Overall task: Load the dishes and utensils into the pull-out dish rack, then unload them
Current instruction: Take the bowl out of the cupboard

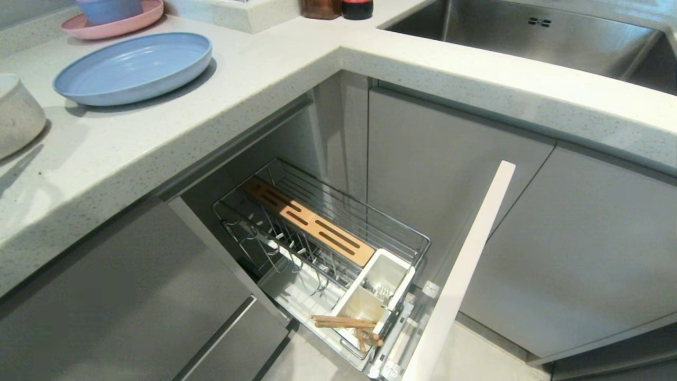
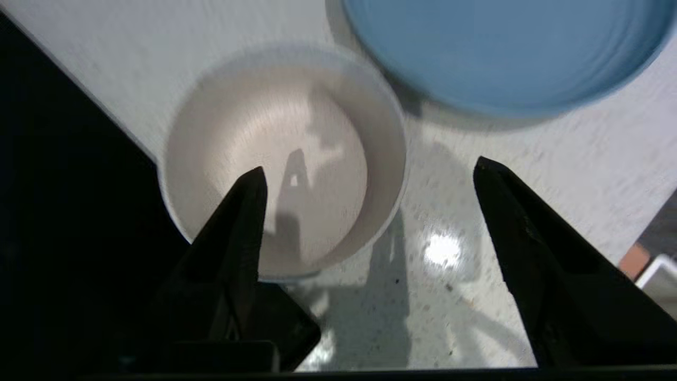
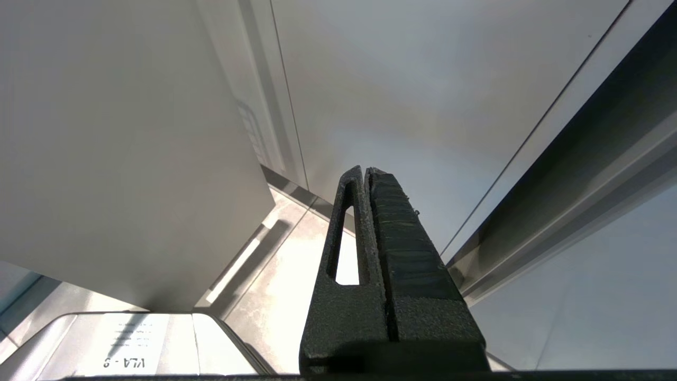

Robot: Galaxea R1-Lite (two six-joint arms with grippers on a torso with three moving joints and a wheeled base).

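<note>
Dishes on speckled countertop [image 1: 158,143], grey cabinets [image 1: 449,174]

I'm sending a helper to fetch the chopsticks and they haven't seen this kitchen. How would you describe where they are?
Find the pull-out dish rack drawn out of the grey cabinets below the worktop corner. At its front end, by the pale front panel, sit two white square cups. The chopsticks are the light-wood sticks lying across the nearer cup; the other cup is empty.
</note>
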